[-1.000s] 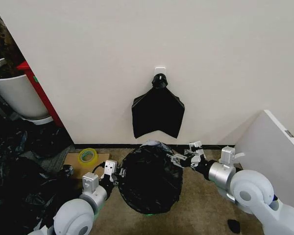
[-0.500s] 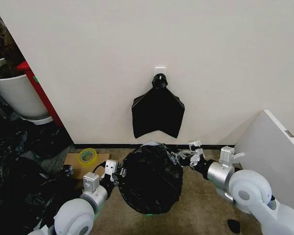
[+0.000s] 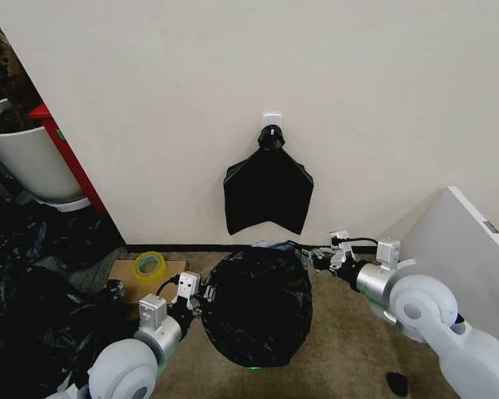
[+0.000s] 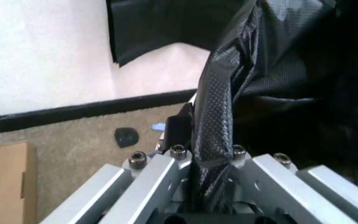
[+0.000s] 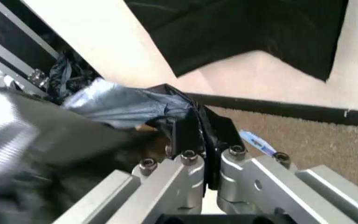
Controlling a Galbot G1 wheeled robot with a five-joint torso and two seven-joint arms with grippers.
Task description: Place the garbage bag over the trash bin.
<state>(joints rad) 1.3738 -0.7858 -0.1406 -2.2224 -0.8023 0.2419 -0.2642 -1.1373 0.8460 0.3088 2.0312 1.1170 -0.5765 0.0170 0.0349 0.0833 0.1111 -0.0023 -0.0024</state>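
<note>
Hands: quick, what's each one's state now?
Left hand: shut on the glossy black plastic garbage bag.
Right hand: shut on the same bag.

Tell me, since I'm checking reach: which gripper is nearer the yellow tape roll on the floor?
Left. The left gripper sits just right of the yellow tape roll, clamped on the garbage bag. The right gripper pinches the bag's far side, across from the roll.
</note>
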